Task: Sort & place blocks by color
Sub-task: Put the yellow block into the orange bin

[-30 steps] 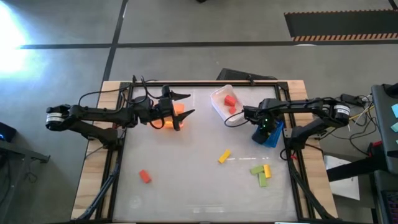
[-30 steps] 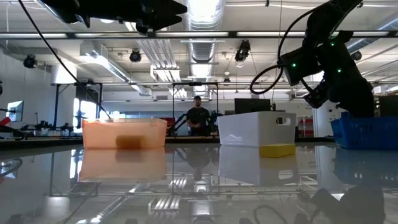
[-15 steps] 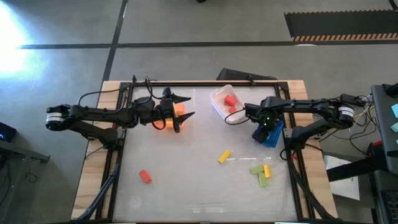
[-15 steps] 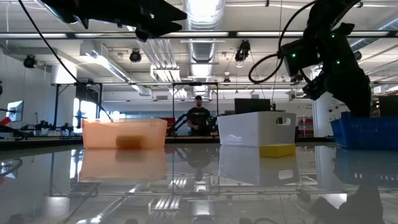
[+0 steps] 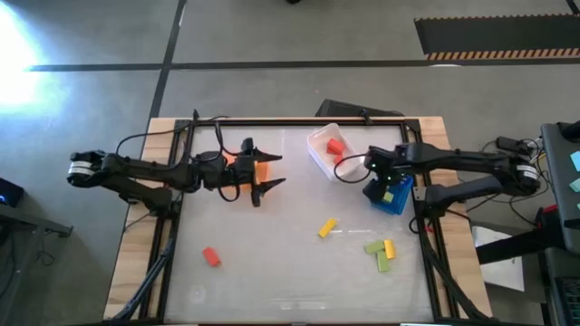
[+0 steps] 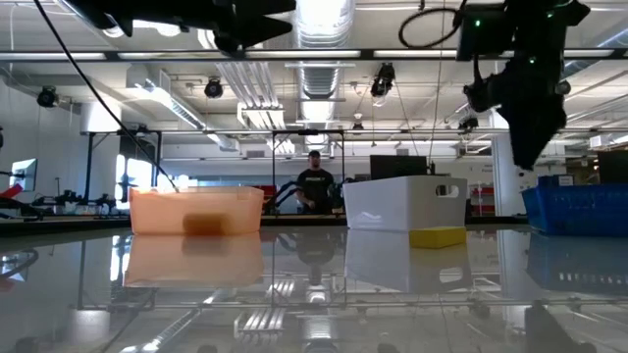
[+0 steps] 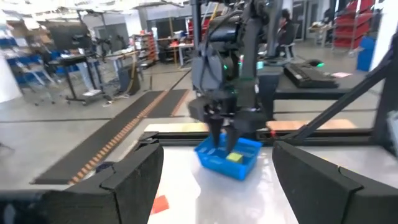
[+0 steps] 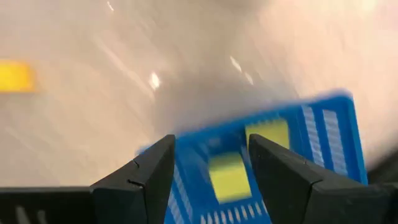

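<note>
My right gripper (image 5: 379, 178) (image 8: 211, 146) hangs open above the blue bin (image 5: 395, 196) (image 8: 292, 155), fingers pointing down. Two yellow blocks (image 8: 229, 177) (image 8: 267, 132) lie in that bin. My left gripper (image 5: 275, 170) (image 7: 217, 149) is open and empty, level above the orange bin (image 5: 259, 166). The white bin (image 5: 322, 145) holds red blocks (image 5: 336, 146). Loose on the table lie a yellow block (image 5: 327, 227), a cluster of two green blocks and one yellow (image 5: 381, 254), and a red block (image 5: 211, 256).
The three bins stand in a row along the table's far half; in the low view they are the orange bin (image 6: 196, 211), the white bin (image 6: 402, 203) and the blue bin (image 6: 579, 206). The black frame (image 5: 299, 120) rims the table. A person (image 6: 314, 188) stands far behind.
My right gripper has risen up out of the blue bin and now hangs a little above its rim. My left gripper has drifted a little toward the table's near edge, staying open.
</note>
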### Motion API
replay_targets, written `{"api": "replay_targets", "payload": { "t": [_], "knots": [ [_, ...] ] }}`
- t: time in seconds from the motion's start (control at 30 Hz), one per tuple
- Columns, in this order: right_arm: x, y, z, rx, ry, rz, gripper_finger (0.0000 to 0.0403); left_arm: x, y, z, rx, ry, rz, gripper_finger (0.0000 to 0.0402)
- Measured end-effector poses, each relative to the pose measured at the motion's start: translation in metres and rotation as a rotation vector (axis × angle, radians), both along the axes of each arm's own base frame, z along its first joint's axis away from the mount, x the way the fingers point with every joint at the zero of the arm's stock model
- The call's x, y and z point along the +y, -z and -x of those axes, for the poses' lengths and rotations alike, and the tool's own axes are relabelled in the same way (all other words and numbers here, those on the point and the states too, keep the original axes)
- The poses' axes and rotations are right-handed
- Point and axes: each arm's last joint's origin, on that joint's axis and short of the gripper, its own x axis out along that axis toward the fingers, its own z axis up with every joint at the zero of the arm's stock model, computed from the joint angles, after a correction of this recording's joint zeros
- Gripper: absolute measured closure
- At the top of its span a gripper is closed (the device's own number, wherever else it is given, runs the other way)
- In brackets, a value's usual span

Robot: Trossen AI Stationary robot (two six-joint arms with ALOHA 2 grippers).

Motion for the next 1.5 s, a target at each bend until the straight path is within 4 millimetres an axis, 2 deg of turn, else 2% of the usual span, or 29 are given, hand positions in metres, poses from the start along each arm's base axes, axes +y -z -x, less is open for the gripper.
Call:
{"api": "replay_targets", "payload": {
  "t": [0.17, 0.37, 0.63, 0.77, 1.0, 1.27, 1.5],
  "knots": [
    [0.006, -0.013, -0.009, -0.185, -0.069, 0.092, 0.0209, -0.007, 0.000, 0.000, -0.018, 0.032, 0.112, 0.0118],
    [0.017, -0.023, -0.027, -0.354, -0.243, 0.215, 0.0209, -0.014, 0.004, -0.003, -0.007, 0.060, 0.172, 0.0118],
    [0.038, -0.021, -0.049, -0.431, -0.500, 0.296, 0.0209, -0.025, 0.008, -0.004, -0.001, 0.099, 0.278, 0.0118],
    [0.048, -0.011, -0.059, -0.407, -0.635, 0.283, 0.0209, -0.033, 0.013, -0.002, 0.017, 0.130, 0.306, 0.0118],
    [0.068, 0.021, -0.079, -0.341, -0.904, 0.184, 0.0209, -0.046, 0.028, 0.003, 0.063, 0.173, 0.324, 0.0118],
    [0.077, 0.054, -0.103, -0.314, -1.025, 0.202, 0.0209, -0.045, 0.027, 0.003, 0.052, 0.170, 0.324, 0.0118],
    [0.080, 0.073, -0.113, -0.316, -1.105, 0.173, 0.0209, -0.045, 0.026, 0.003, 0.050, 0.169, 0.323, 0.0118]
  ]
}}
